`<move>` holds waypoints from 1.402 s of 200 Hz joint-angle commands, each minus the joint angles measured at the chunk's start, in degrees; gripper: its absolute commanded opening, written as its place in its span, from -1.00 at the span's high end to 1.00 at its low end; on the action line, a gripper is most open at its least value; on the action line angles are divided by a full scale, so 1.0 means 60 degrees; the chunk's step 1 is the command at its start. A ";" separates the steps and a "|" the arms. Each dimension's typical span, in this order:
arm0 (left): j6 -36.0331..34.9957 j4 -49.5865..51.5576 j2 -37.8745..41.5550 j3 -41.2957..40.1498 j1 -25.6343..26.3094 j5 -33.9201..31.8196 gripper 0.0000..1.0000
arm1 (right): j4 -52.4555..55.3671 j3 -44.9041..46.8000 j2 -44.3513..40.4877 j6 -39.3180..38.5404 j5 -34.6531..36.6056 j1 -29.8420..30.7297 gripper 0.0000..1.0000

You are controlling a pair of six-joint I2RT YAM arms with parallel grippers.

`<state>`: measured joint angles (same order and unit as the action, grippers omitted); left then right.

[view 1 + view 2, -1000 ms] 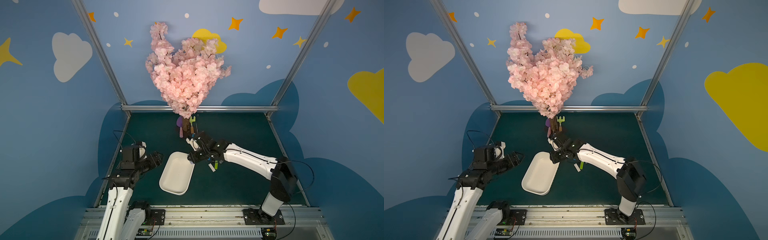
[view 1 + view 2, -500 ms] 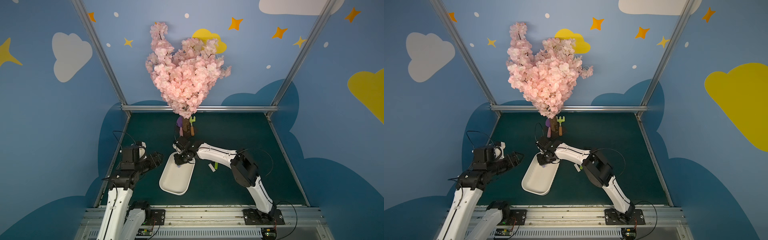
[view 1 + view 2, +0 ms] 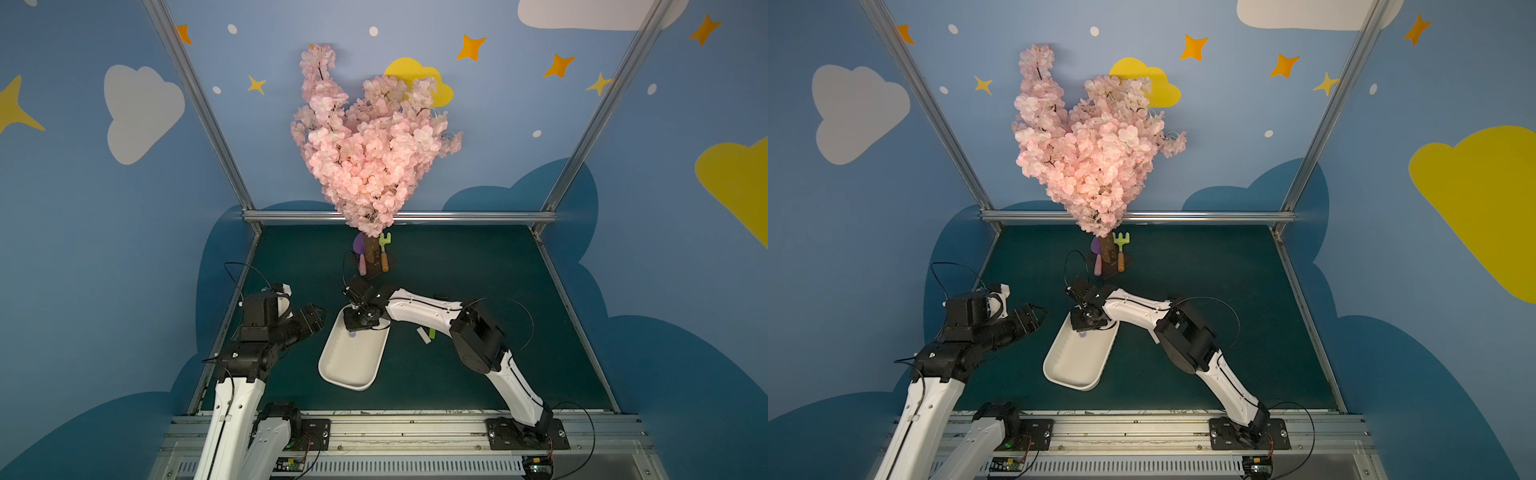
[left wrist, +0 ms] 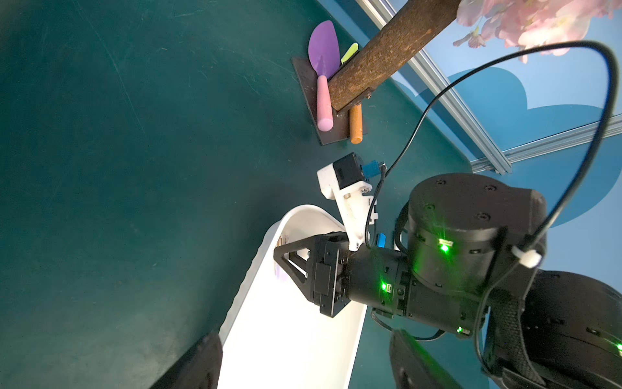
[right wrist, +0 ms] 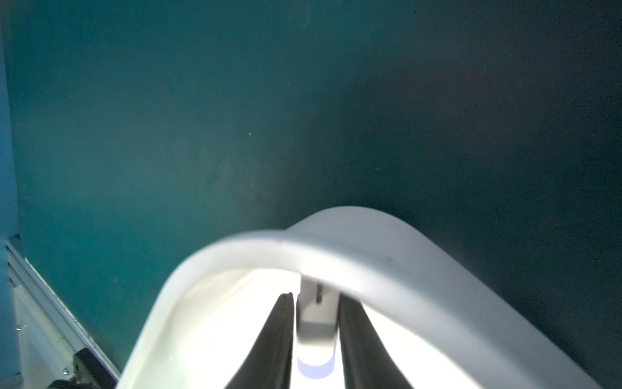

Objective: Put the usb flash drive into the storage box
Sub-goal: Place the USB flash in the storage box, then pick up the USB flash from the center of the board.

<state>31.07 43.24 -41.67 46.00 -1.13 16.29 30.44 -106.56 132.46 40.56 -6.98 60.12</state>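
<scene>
Swings in over tray (image 5: 336, 242), eases right gripper (image 5: 316, 298) slightly apart around USB drive (image 5: 316, 331) sitting loose between jaws: drop-off nearly done. Keeps left gripper (image 3: 311, 318) wide, empty.

Right end effector (image 3: 354, 328) points down, fingers (image 5: 279, 331) narrowly parted; left end effector (image 3: 318, 318) hovers raised, jaws spread wide.

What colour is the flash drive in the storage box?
The flash drive is white with a lilac end; clearest in right wrist view.
</scene>
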 commanded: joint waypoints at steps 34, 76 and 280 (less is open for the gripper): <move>-0.0076 0.0033 0.0002 -0.0078 -0.0032 -0.0073 -0.62 | 0.0212 -0.0234 -0.0238 -0.0087 0.0049 0.0236 0.28; -0.0036 0.0071 0.0040 -0.0045 -0.0030 -0.0169 -0.62 | 0.0626 0.0318 -0.1863 -0.1092 0.1424 0.0629 0.24; 0.2227 0.0233 -0.0754 0.1492 0.4011 -0.2344 -0.63 | -0.2515 1.0951 -1.2586 -0.1750 0.3738 -0.6310 -0.96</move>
<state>40.56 41.87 -42.15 48.56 13.21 13.21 18.76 -42.74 56.77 25.87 15.29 24.53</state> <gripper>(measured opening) 0.833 0.983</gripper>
